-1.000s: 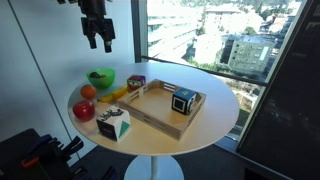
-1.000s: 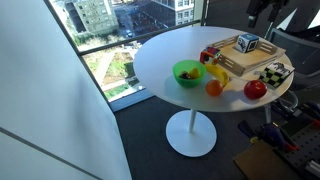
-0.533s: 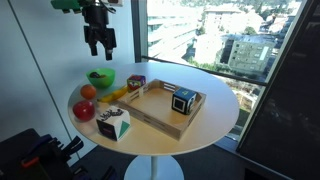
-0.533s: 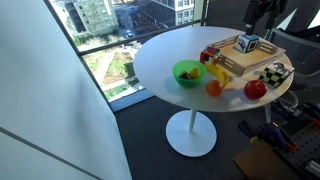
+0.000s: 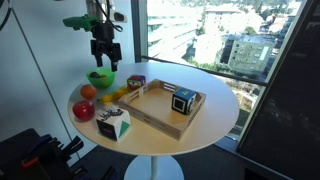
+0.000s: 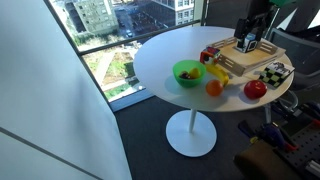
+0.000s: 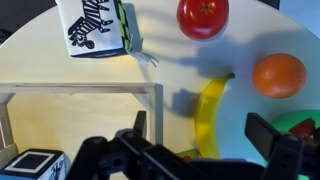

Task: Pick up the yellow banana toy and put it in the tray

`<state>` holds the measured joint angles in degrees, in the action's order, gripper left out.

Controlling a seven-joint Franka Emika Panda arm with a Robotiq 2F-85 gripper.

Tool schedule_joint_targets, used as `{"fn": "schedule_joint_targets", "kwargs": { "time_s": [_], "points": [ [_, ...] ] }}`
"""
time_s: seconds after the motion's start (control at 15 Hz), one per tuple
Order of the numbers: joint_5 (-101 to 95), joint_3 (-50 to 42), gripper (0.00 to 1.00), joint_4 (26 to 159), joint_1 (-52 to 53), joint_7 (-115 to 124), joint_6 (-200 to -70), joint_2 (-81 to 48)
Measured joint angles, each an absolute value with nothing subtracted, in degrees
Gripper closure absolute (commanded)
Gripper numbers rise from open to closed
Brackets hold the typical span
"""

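The yellow banana toy [image 7: 208, 115] lies on the round white table, between the light-wood tray [image 7: 80, 93] and the orange fruit [image 7: 279, 75]. It also shows in both exterior views [image 5: 118, 92] [image 6: 220, 72], next to the tray [image 5: 150, 115] [image 6: 240, 58]. My gripper [image 7: 205, 140] is open and empty, well above the table, with the banana between its fingers in the wrist view. In the exterior views the gripper [image 5: 105, 62] [image 6: 250, 36] hangs above the banana and the green bowl.
A green bowl [image 5: 100, 77], a red apple [image 7: 203, 16], an orange fruit and a white printed box [image 7: 93, 25] sit near the banana. A black and white cube [image 5: 183, 100] stands in the tray. A small dark box [image 5: 136, 81] is at the tray's corner.
The gripper has come down and moved toward the banana and the tray. The objects on the table have not moved.
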<state>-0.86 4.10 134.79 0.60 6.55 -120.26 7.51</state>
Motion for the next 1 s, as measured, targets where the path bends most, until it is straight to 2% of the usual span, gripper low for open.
{"fn": "schedule_joint_targets", "kwargs": {
  "time_s": [1.0],
  "points": [
    [-4.11, 4.14, 0.00, 133.62, 2.81, 7.62, -131.27, -4.80]
  ]
}}
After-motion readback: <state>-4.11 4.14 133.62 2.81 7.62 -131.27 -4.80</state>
